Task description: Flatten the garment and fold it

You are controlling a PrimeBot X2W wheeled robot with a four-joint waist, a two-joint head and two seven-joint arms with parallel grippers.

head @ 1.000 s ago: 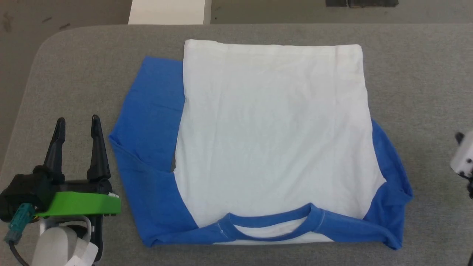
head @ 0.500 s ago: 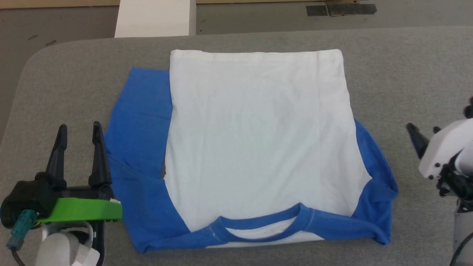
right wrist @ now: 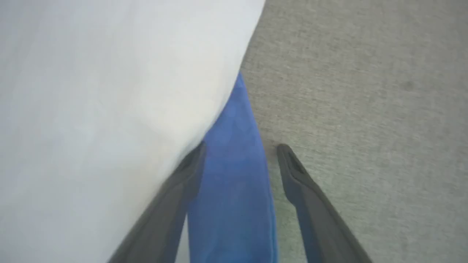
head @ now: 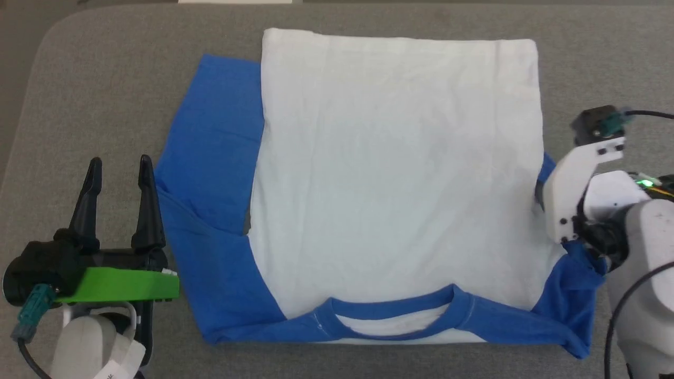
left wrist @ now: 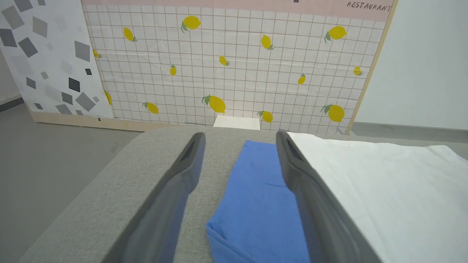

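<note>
Shirt (head: 395, 173) flat, mid-table (head: 105, 79), neckband (head: 389, 310) toward near edge, left sleeve alongside the body, right sleeve partly tucked under it.
Right gripper (right wrist: 242, 148): jaws apart, straddling right sleeve (right wrist: 234, 190) edge, likely lined up to pinch and pull outward.
Left gripper (head: 120, 160): jaws apart at left sleeve (head: 210, 158) edge, holding nothing.

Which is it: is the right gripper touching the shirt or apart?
Cannot tell. In the right wrist view the right gripper straddles the shirt at its blue sleeve, jaws open, but contact is unclear; in the head view the fingertips are hidden.
</note>
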